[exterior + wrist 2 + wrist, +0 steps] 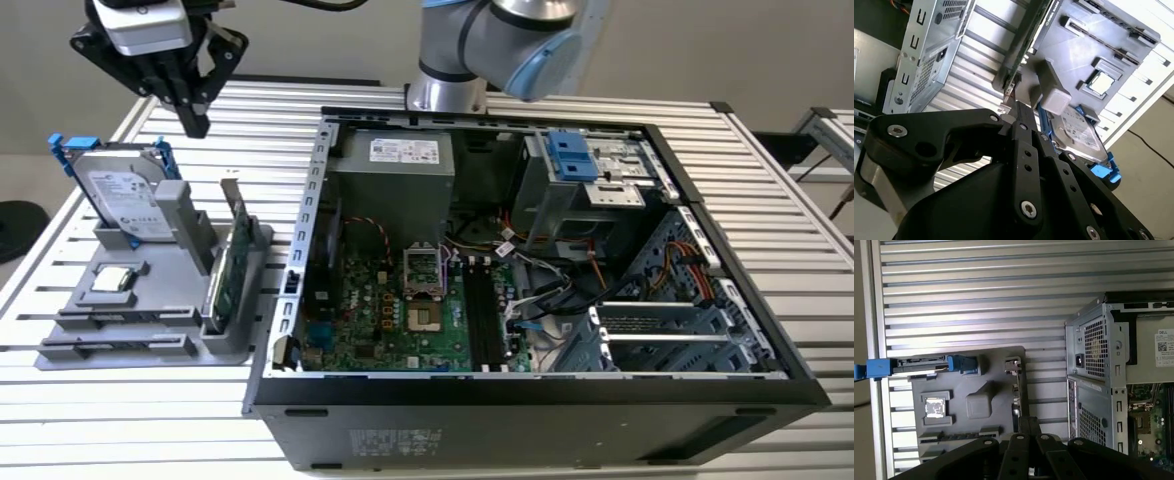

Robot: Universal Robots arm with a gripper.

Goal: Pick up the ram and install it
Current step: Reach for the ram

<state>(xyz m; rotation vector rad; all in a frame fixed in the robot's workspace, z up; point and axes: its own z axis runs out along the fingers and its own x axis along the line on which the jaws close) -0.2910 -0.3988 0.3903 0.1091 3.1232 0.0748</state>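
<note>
**Two rams (959, 436) lying in the grey holder, gripper (198, 125) closed and empty**

Long and thin, each ram is a circuit-board stick with a row of dark chips. Each lies lengthwise in a slot of the flat grey plastic holder (220, 345), at the end farthest from the silver hard drive with blue rails (127, 195). In the first wrist view one runs just beside the small square silver processor chip (934, 407). The holder sits on the slatted metal worktop (747, 170), near the edge at the exterior view's left and just beside the open black computer case (534, 410).

The black two-finger gripper hangs above the worktop near the back corner at the exterior view's left. It is close to the hard-drive end of the holder and well apart from the rams. Its fingers are together with nothing between them. In both wrist views they point down toward the holder, near the upright green circuit card (234, 260).

As for writing, the hard drive carries a white printed label. The grey power supply box (400, 175) in a back corner of the case has a white label with a barcode, and a pale sticker sits on the case's near wall. The green motherboard (380, 310) lies flat on the case floor, with long black memory slots (483, 310) running across it
</note>
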